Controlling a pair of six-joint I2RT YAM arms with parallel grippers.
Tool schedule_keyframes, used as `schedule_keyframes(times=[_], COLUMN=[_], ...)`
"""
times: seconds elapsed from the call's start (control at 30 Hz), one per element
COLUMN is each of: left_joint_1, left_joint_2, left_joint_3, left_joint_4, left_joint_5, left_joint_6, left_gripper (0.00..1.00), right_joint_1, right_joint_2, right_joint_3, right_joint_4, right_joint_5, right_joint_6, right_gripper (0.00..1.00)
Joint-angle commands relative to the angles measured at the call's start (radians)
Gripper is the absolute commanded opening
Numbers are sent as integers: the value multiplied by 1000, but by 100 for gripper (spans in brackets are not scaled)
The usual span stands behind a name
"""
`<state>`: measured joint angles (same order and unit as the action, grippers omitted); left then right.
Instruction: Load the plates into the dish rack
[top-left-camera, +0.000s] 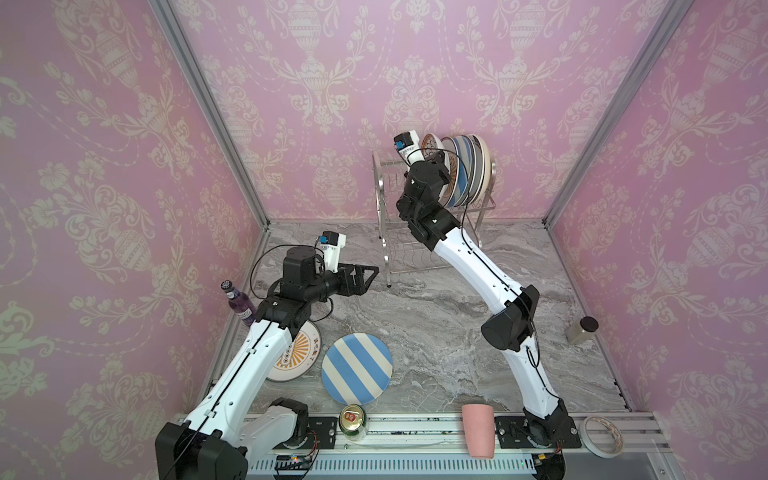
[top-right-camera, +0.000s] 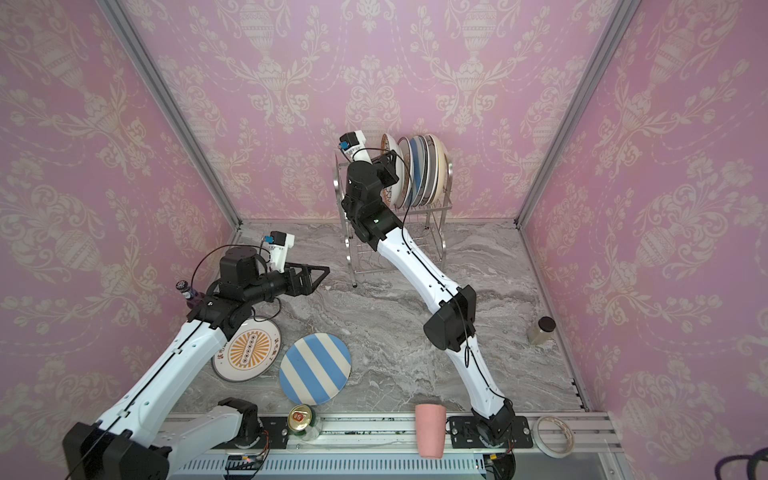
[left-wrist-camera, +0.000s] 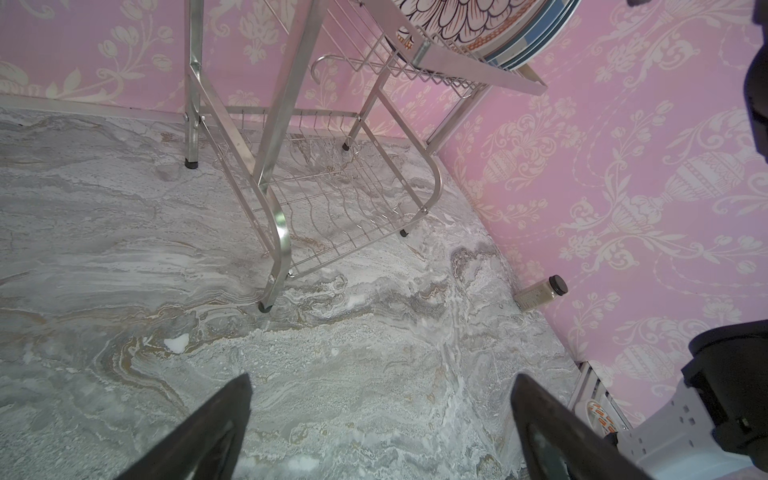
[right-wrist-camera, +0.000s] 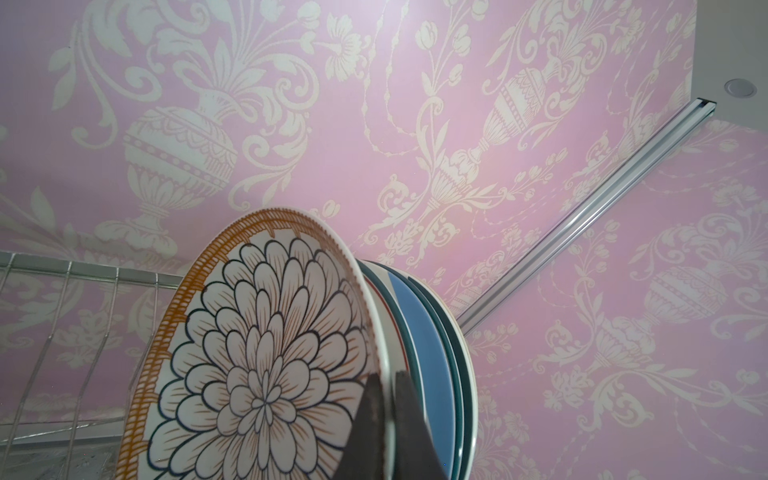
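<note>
- Steel dish rack (left-wrist-camera: 279, 137) carries upright plates (top-left-camera: 465, 174) on its upper tier.
- Your right gripper (right-wrist-camera: 384, 384) pinches the petal-patterned plate (right-wrist-camera: 257, 365) by its rim there.
- Your left gripper (left-wrist-camera: 381, 378) hangs open; striped plate (top-left-camera: 356, 369) and sunburst plate (top-left-camera: 297, 357) lie flat.

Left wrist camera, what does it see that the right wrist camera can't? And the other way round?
Only the left wrist view shows the legs and lower shelf of the dish rack, a small jar by the wall, and the left gripper open. Only the right wrist view shows the right gripper pinching the rim of the petal-patterned plate. Both show some of the marble table, the rack's upper shelf, the petal-patterned plate standing there with other plates behind it, and the pink wallpaper.
</note>
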<state>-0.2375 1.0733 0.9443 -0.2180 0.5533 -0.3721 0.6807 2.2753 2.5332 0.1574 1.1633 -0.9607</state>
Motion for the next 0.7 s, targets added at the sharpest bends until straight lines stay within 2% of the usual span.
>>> schedule_keyframes(times=[0.0,0.1,0.37,0.67], left_joint_1=[7,7,8,8], left_joint_2=[-24,-26,-22,-18], left_joint_3=[-6,4,8,5], left_joint_4=[12,-9,-10,-10], left_joint_5=[20,19,14,11], left_joint_6=[8,22,25,27], left_gripper=[99,99,99,99], right_joint_1=[21,23,25,9], right_joint_2=[-46,27,40,64], right_joint_3=[-1,106,137,128], right_joint_4=[234,279,259,321], right_joint_5=[-28,-40,-92,-119], right_joint_6=[-105,-218,-207,-301], right_gripper=[0,0,0,0])
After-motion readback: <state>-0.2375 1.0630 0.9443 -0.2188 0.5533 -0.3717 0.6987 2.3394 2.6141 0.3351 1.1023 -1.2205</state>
